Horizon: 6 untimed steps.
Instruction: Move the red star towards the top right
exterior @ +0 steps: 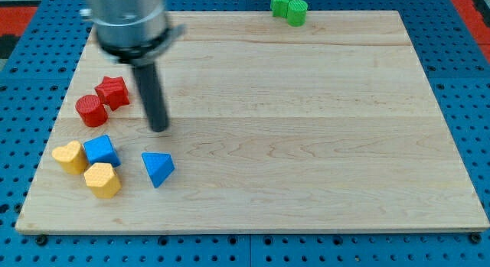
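- Nearest, below my tip (158, 128): a yellow block (102, 180), a blue triangle (158, 168), a blue cube (101, 151) and a yellow heart (70, 156).
- My tip is a bare rod, no fingers.
- The red star (112, 92) sits just left of my tip, touching the red cylinder (91, 111).
- Farthest from my tip, two green blocks (289, 7) sit at the wooden board (306, 129)'s top edge.

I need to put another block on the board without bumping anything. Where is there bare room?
The wide wood right of my tip and the blue triangle, below the green blocks, is bare. The view's left is crowded: red star, red cylinder, blue cube, yellow heart, yellow block.
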Motion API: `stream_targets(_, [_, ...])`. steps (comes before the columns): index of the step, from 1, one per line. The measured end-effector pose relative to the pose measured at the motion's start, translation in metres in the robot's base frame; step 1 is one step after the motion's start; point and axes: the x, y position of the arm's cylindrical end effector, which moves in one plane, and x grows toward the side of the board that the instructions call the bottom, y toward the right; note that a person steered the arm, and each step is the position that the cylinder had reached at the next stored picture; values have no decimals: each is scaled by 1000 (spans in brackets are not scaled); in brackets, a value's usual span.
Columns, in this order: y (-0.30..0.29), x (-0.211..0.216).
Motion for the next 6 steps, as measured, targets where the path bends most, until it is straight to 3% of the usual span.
stream_targets(2, [-35,9])
stream_targets(4, [-111,5])
stream_targets(5, [-65,-12])
stream_targets(6, [-65,-72])
